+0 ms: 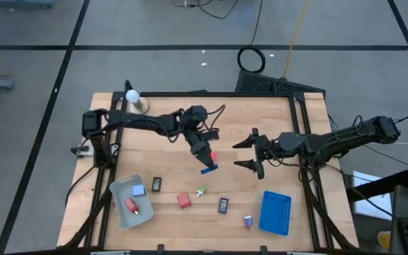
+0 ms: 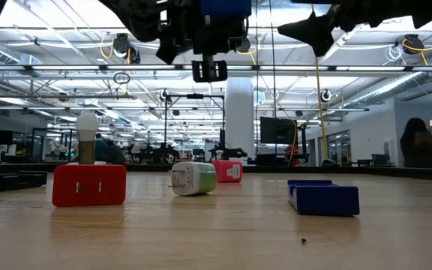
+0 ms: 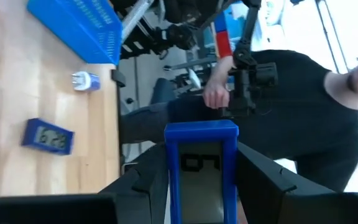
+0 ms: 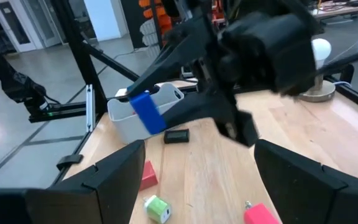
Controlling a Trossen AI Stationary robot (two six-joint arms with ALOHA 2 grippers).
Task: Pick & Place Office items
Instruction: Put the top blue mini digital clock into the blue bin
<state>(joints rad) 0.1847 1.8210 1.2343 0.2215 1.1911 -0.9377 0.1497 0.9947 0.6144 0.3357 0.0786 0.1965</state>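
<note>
My left gripper [image 1: 205,161] is over the table's middle, shut on a blue block with a small display [image 3: 201,168], seen also in the right wrist view [image 4: 146,112]. A red piece [image 1: 213,156] lies beside it. My right gripper [image 1: 250,153] hovers open to the right of it, empty. Flat on the wood lie a black rectangle [image 1: 156,184], a red block [image 1: 183,201], a green-white bit [image 1: 201,190], a blue display block [image 1: 223,205] and a purple bit [image 1: 248,221]. A grey tray [image 1: 119,190] holds a light-blue block [image 1: 139,190] and a red block [image 1: 131,206]. My left gripper pinches the blue display block between its two fingers, one on each long side [image 3: 169,180]. The fingers point nearly level. The block's free end [image 1: 210,169] sticks out past the fingertips, and the block is lifted clear of the table.
A blue tray [image 1: 275,212] sits near the table's right near corner. A white ball on a wooden base [image 1: 133,97] stands at the far left. A person in black [image 3: 291,99] is beyond the table. Bare wood lies between the two grippers.
</note>
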